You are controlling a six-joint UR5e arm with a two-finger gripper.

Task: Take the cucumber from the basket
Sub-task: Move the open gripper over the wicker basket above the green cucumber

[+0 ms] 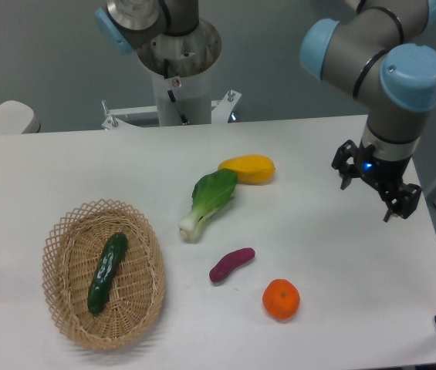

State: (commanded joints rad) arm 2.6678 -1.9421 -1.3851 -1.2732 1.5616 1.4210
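Nearest the camera, the wicker basket [103, 275] sits front-left with the dark green cucumber [107, 272] lying lengthwise inside it. To the right, an orange [281, 299], then a purple sweet potato [231, 264]. Farther back, bok choy [208, 203] touches a yellow mango [248, 169]. Far right, the gripper [372, 191] hovers above the table [318, 247], fingers spread wide, holding nothing.

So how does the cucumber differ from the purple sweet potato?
The cucumber is dark green, glossy and longer; the sweet potato is purple, matte and shorter. The cucumber lies in the basket; the sweet potato lies on the bare table. Both are slim, elongated and similarly slanted.
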